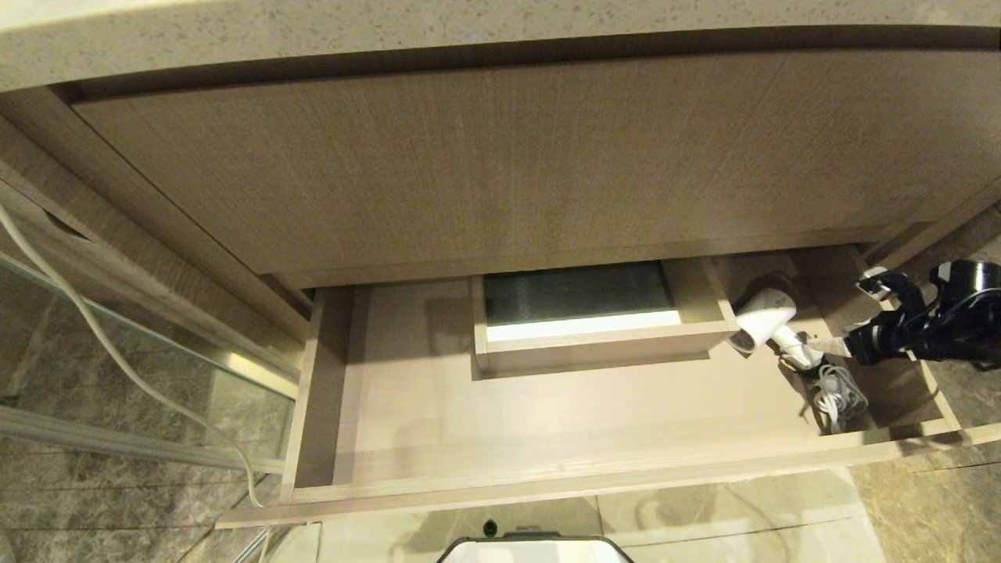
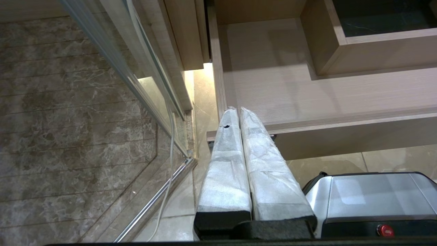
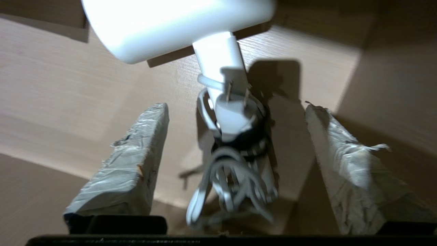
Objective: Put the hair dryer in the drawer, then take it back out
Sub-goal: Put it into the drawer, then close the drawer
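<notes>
At the right end of the wide, shallow, light-brown wood-grain drawer (image 1: 547,407) lies the small white hair dryer (image 1: 766,317), its barrel toward the boxed cut-out and its handle running back to the bundled white cord (image 1: 837,399). Handle and plug lie between the spread, wrapped fingers (image 3: 126,164) of the right gripper (image 3: 235,160), neither pad touching. Being the nearer arm, it is opening around the handle. Beside the drawer's left front corner, the left gripper (image 2: 239,116) hangs pressed together.

Drawer (image 1: 407,407) floor lies free left of the boxed cut-out (image 1: 594,344); right of it, hair dryer (image 1: 766,317) and cord bundle (image 1: 838,399) occupy the corner
</notes>
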